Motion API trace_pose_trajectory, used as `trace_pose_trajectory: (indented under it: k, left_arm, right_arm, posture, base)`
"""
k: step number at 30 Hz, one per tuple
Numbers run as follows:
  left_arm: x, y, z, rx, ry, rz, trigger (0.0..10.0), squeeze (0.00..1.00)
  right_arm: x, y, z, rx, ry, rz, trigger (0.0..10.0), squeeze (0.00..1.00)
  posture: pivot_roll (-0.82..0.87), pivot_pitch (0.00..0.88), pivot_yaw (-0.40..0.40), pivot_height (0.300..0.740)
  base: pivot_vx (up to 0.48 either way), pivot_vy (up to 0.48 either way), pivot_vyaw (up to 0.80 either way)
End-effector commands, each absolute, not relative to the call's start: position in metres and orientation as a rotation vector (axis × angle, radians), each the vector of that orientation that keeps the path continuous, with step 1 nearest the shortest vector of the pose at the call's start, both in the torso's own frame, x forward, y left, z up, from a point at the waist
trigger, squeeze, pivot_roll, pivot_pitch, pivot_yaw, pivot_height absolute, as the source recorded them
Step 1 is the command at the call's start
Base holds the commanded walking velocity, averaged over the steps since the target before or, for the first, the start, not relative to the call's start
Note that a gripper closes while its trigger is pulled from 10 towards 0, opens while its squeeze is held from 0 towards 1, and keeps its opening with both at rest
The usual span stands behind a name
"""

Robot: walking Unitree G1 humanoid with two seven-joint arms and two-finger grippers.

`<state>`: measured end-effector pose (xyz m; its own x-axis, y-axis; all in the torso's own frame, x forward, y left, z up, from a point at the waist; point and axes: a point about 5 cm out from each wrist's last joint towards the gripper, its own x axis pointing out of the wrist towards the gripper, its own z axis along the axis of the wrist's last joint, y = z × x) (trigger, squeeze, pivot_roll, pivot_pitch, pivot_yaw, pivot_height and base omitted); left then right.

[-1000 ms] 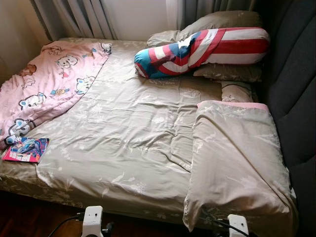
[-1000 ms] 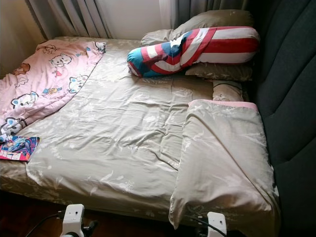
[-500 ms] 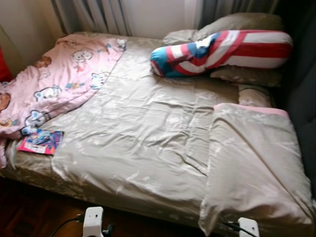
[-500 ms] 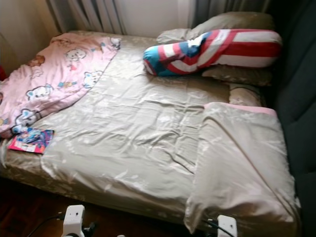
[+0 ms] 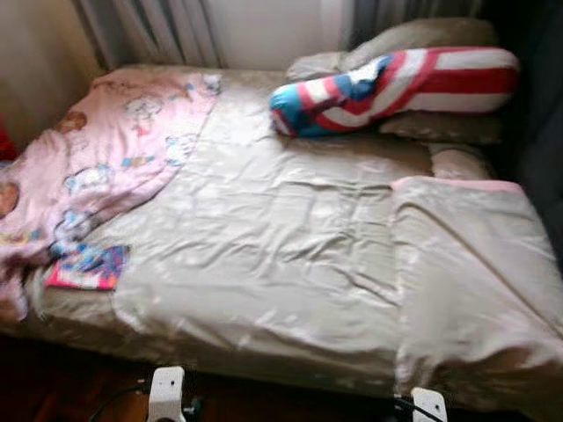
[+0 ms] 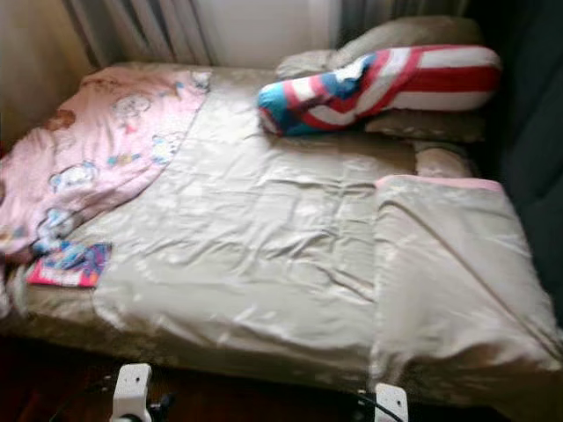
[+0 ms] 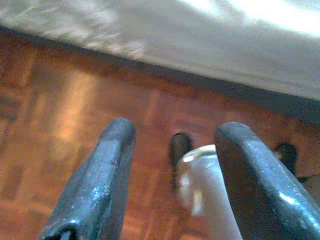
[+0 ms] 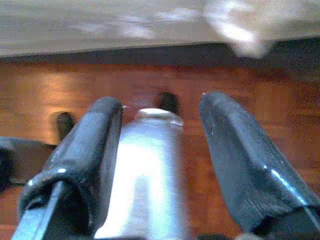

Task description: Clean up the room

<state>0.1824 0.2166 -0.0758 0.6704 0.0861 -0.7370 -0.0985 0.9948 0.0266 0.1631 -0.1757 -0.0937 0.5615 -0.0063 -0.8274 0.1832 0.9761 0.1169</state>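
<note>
A bed (image 5: 264, 264) with a crumpled beige sheet stands before me. A pink cartoon-print blanket (image 5: 106, 158) lies bunched over its left side. Beside the blanket, near the bed's front left corner, lies a colourful book (image 5: 88, 266). A red, white and blue striped bolster (image 5: 396, 83) rests on beige pillows (image 5: 422, 35) at the far right. A folded beige duvet (image 5: 475, 272) with a pink edge covers the right side. My left gripper (image 7: 175, 132) and right gripper (image 8: 161, 102) hang open over the wooden floor, holding nothing.
A dark padded headboard (image 5: 541, 132) runs along the right. Grey curtains (image 5: 158, 31) hang behind the bed. Reddish parquet floor (image 7: 60, 115) lies in front of the bed's edge. My white wrists (image 5: 165, 391) show at the bottom of the eye views.
The camera has swung and blurred, so the bed sits differently in view and the book appears further right. Nothing on the bed has moved, and both arms still hang low.
</note>
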Motion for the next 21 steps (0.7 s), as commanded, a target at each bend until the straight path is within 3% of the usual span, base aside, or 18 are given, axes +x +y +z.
trace_pose_trajectory:
  k: [1, 12, 21]
  left_arm:
    - [0.18, 0.216, -0.077, -0.015, 0.842, 0.107, 10.0, 0.0]
    - [0.182, 0.217, -0.077, -0.022, 0.844, 0.118, 10.0, 0.0]
    - [0.18, 0.219, -0.077, -0.029, 0.847, 0.133, 10.0, 0.0]
  right_arm:
    - [0.156, -0.178, -0.097, 0.194, 0.994, -0.124, 10.0, 0.0]
    - [0.148, -0.205, -0.096, 0.188, 0.992, -0.172, 10.0, 0.0]
    - [0.154, -0.194, -0.095, 0.197, 0.977, -0.152, 10.0, 0.0]
  posture:
    - [-0.04, 0.125, 0.047, 0.74]
    - [-0.04, 0.121, 0.046, 0.74]
    - [-0.04, 0.122, 0.046, 0.74]
  base:
    - [0.0, 0.48, 0.0]
    - [0.0, 0.48, 0.0]
    - [0.0, 0.48, 0.0]
